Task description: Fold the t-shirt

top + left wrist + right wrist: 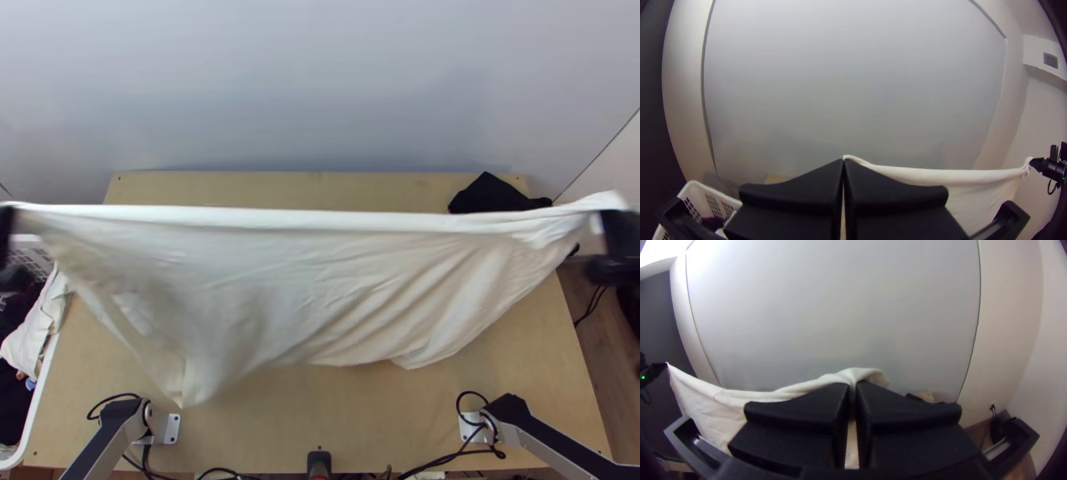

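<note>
Wide, flat and matt black, the fingers of the left hand [843,162] are closed together on one upper end of a cream-white t-shirt [320,280]. Across from it, the right hand [853,386] clamps the other end, where a thicker gather of cloth bulges softly over the tips.

Between them the t-shirt is stretched in the air above the light wooden desk [320,424], its top edge drawn almost straight and rolled a little. Such a wide pull presumably serves to take out wrinkles before it is laid down for folding. Whether that edge is hem or shoulders, I cannot tell. Below, the thin, matt fabric hangs loose: slanting creases toward the right, a longer drooping point toward the left arm's base.

Farther out, soft black cloth [496,194] lies bunched at the desk's far right corner, probably kept clear of the work. Beside the left edge stands a white plastic basket [706,198] with slotted walls, a pale garment [36,332] slumped over its rim.
</note>
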`<action>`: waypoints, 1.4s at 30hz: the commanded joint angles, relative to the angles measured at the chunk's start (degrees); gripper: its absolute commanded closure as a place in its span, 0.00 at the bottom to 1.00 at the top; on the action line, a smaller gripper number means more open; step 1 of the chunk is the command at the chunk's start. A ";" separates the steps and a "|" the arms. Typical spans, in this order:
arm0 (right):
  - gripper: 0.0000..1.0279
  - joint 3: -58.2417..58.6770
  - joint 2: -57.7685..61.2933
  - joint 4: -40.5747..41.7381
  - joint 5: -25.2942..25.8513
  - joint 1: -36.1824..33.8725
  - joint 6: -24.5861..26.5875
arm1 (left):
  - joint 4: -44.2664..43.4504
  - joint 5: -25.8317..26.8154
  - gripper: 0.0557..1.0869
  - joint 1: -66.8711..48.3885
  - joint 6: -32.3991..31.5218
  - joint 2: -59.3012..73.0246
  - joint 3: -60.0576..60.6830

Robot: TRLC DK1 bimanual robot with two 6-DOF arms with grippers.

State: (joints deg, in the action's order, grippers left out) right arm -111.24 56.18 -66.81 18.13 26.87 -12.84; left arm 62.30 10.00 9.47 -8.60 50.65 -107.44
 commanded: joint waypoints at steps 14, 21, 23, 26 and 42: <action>0.98 41.28 14.22 36.92 -16.37 -10.88 -2.36 | -33.83 -0.33 0.96 -5.08 -9.33 20.45 40.03; 0.98 40.05 29.69 48.26 -16.37 -13.87 -4.03 | -44.02 -2.09 0.96 -3.15 -9.59 33.19 39.41; 0.98 37.68 34.43 50.02 -16.37 -13.87 -4.21 | -46.39 -3.32 0.96 -3.15 -9.68 36.97 38.36; 0.98 32.75 41.46 50.99 -16.20 -14.39 -5.09 | -48.94 -4.81 0.96 -3.41 -9.68 42.51 35.72; 0.98 10.61 67.13 50.19 -9.60 -14.39 -8.25 | -53.43 -8.07 0.96 -3.15 -9.77 64.57 18.23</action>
State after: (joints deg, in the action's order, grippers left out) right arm -92.90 113.93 -16.05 6.11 12.36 -19.35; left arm 9.96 2.74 6.46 -18.44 106.72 -82.83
